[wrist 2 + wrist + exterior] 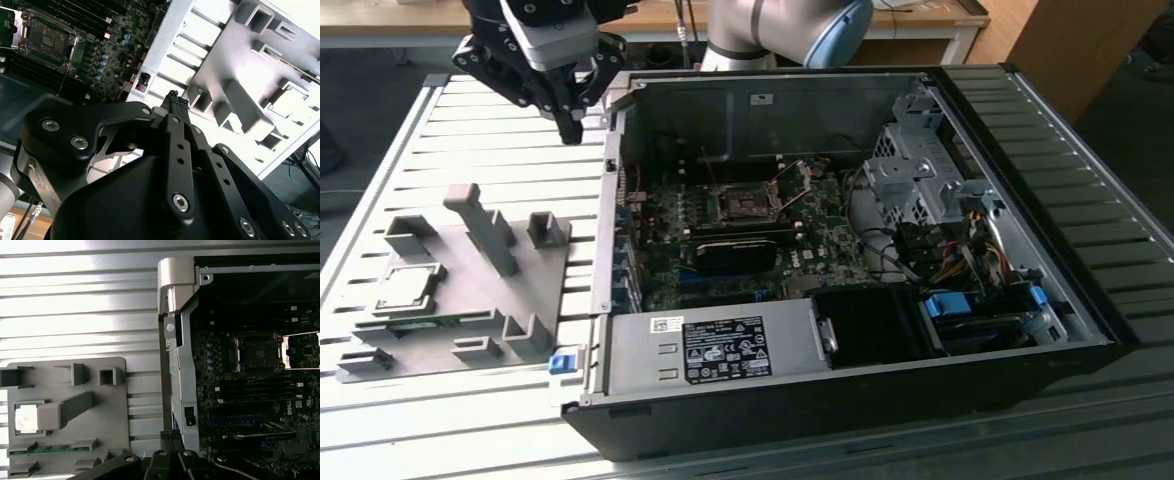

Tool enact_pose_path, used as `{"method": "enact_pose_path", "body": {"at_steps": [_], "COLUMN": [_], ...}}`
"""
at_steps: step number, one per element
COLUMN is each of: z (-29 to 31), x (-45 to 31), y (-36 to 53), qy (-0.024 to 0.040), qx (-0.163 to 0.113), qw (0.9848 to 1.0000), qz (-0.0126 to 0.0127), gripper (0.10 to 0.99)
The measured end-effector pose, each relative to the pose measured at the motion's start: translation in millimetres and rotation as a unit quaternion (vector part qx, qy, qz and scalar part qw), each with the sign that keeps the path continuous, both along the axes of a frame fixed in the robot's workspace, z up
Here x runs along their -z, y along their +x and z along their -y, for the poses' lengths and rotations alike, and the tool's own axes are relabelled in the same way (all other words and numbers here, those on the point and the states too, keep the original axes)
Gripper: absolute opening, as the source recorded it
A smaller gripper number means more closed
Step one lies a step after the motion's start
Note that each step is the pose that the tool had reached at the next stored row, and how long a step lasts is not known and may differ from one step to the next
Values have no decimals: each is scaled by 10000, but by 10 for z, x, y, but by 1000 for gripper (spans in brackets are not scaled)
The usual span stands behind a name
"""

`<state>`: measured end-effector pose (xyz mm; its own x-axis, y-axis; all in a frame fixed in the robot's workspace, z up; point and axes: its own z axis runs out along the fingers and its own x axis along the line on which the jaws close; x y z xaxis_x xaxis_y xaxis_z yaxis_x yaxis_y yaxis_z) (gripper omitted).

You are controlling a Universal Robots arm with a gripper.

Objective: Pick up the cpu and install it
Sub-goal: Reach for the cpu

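Over slatted table [480,130], beside open computer case [854,400] | gripper [570,132] fingers pressed together, nothing between them | cpu [411,283] sits in grey fixture [494,300] pocket, well apart from gripper

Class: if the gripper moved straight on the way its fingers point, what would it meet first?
Most likely the slatted table, in the strip between the grey fixture plate and the computer case wall. The gripper hangs near that wall, so it might clip its rim instead.
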<state>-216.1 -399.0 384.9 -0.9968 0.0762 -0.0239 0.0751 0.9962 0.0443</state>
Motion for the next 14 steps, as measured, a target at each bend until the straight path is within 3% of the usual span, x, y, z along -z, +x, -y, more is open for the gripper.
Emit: {"method": "enact_pose_path", "body": {"at_steps": [14], "z": [0], "x": [12], "y": [-124], "qy": [0], "qx": [0], "qw": [10000], "qz": [-1], "gripper": [106]}}
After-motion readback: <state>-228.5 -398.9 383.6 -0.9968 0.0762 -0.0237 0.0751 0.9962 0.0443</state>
